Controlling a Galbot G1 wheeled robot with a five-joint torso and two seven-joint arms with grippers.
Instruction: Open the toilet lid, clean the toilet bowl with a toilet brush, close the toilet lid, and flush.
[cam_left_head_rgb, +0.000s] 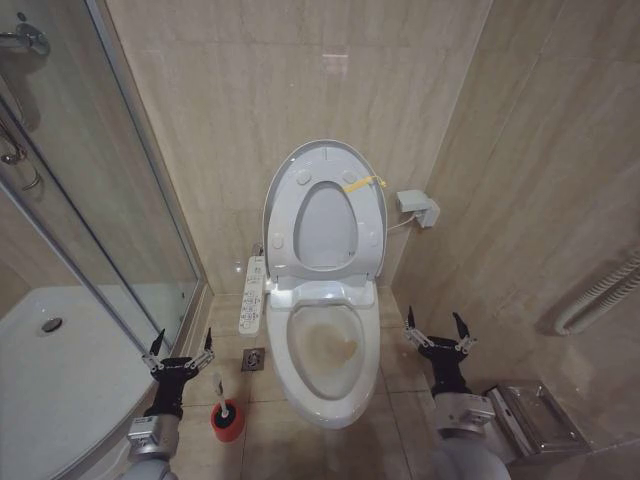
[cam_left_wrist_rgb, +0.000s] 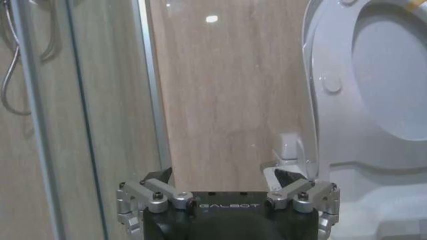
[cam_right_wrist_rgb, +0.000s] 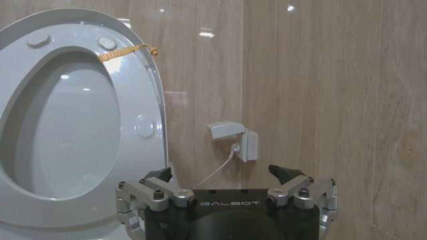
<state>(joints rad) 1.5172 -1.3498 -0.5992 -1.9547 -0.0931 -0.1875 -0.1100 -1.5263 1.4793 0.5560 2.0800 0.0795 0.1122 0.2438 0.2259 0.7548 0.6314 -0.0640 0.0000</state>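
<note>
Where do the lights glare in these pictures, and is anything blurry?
Head view: a pale reflection patch on the wall tile above the raised lid; the picture is sharp. Left wrist view: a small bright spot on the tile; the lid looks soft. Right wrist view: several small glints on the tile, and one on the lid.

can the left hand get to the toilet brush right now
Probably yes. The left hand is open beside the toilet bowl, and the toilet brush stands upright in its red holder just below it, nothing between.
</note>
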